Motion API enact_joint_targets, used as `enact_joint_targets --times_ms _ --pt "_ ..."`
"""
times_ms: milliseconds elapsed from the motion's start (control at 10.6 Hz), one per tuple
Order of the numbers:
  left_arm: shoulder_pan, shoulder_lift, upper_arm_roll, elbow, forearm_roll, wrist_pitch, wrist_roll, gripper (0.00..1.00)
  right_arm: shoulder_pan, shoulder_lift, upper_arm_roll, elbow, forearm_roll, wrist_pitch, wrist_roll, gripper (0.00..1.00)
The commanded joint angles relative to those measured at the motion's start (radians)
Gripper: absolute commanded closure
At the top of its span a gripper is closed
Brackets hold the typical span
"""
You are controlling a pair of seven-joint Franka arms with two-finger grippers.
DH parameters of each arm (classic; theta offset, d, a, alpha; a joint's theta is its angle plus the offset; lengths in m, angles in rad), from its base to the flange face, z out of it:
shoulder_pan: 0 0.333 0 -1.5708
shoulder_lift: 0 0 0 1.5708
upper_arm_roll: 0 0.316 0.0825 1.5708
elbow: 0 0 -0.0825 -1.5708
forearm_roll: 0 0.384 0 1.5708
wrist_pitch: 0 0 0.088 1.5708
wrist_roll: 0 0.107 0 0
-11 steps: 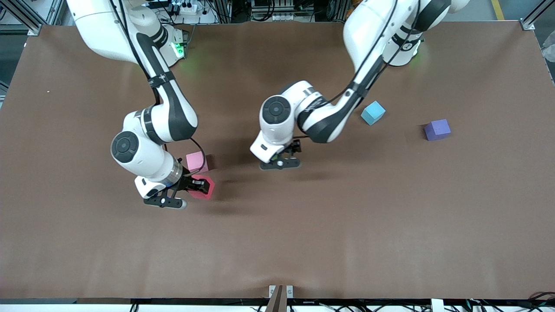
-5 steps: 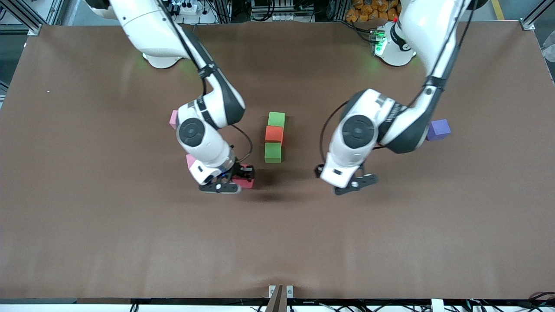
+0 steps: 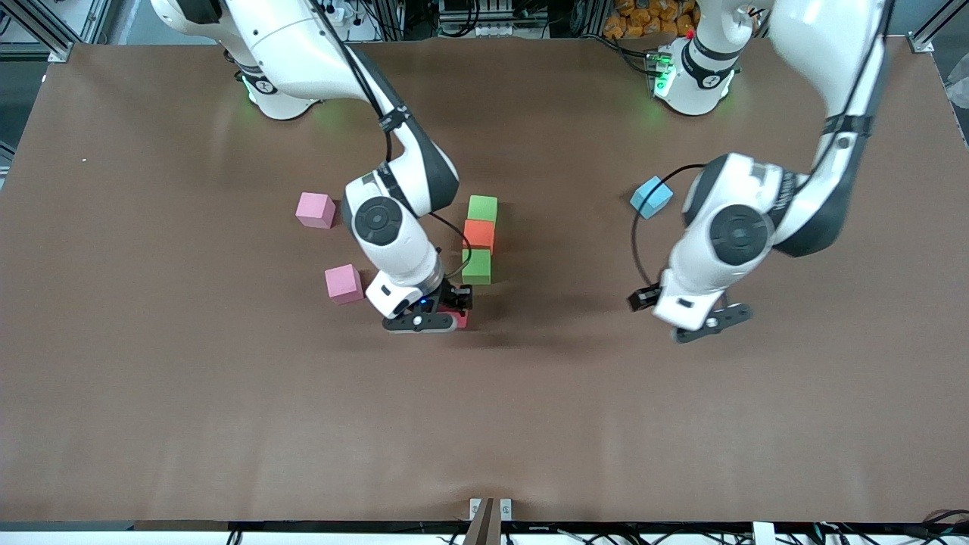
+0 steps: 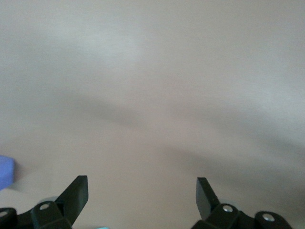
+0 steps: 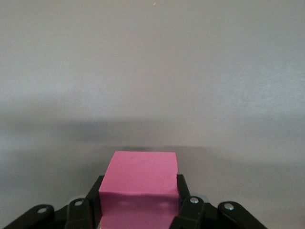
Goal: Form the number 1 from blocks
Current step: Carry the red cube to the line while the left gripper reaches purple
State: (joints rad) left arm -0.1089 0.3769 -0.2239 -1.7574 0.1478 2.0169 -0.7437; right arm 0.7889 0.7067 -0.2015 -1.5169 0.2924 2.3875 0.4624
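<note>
You are carrying the red block (image 3: pixel 459 318) clamped in the right gripper (image 3: pixel 435 312), so be lining it up squarely just below the green-orange-green column (image 3: pixel 479 238) on the bench (image 3: pixel 189 416) while the left gripper (image 3: pixel 708 322), jaws wide and empty, is moving.

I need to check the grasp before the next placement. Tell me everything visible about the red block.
The red block is a small matte, foam-like cube, pinkish red in the right wrist view. The right claw is shut on it, fingers pressing two of its sides. It sits level, just nearer the front camera than the green-orange-green column, beside that column's nearest green block. The front view hides most of it, and whether it touches the table.
</note>
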Motion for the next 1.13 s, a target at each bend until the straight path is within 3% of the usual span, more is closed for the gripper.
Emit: enact_joint_targets --times_ms 0,471,1035 --pt "0.101 -0.096 -0.020 -0.161 0.007 0.028 0.068 0.00 0.055 0.060 -0.035 0.047 0.008 -0.005 0.022 0.45" --pt "0.351 -0.116 -0.017 -0.258 -0.014 0.014 0.360 0.00 0.099 0.097 -0.033 0.075 0.011 -0.005 0.101 0.45" --pt "0.472 -0.110 -0.015 -0.445 0.080 0.077 0.515 0.00 0.108 0.100 -0.035 0.066 0.030 -0.007 0.104 0.44"
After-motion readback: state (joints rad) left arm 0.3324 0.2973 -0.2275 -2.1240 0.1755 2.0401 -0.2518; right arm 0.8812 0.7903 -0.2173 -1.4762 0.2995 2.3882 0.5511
